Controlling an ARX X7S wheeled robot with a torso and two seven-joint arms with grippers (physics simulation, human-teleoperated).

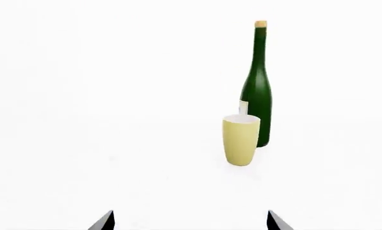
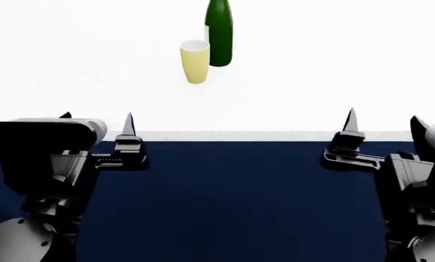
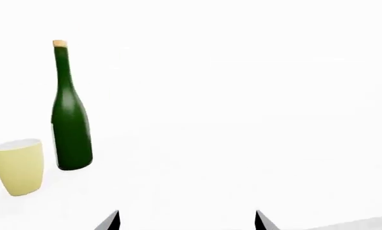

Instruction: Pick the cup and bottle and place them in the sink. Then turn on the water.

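The pale yellow cup (image 2: 195, 61) stands upright on the white counter (image 2: 312, 65), far ahead and a little left of centre. The dark green bottle (image 2: 219, 33) with a tan cork stands upright just behind it to the right, its top cut off in the head view. In the left wrist view the cup (image 1: 240, 140) partly covers the bottle (image 1: 258, 81). In the right wrist view the bottle (image 3: 69, 124) and cup (image 3: 18, 165) stand apart. My left gripper (image 2: 97, 121) (image 1: 191, 221) and right gripper (image 2: 385, 123) (image 3: 187, 221) hover open and empty at the counter's near edge. The sink is out of view.
The counter's near edge (image 2: 232, 135) runs across the head view, with a dark blue front (image 2: 232, 207) below it. Both arms sit low at the sides, well short of the cup and bottle.
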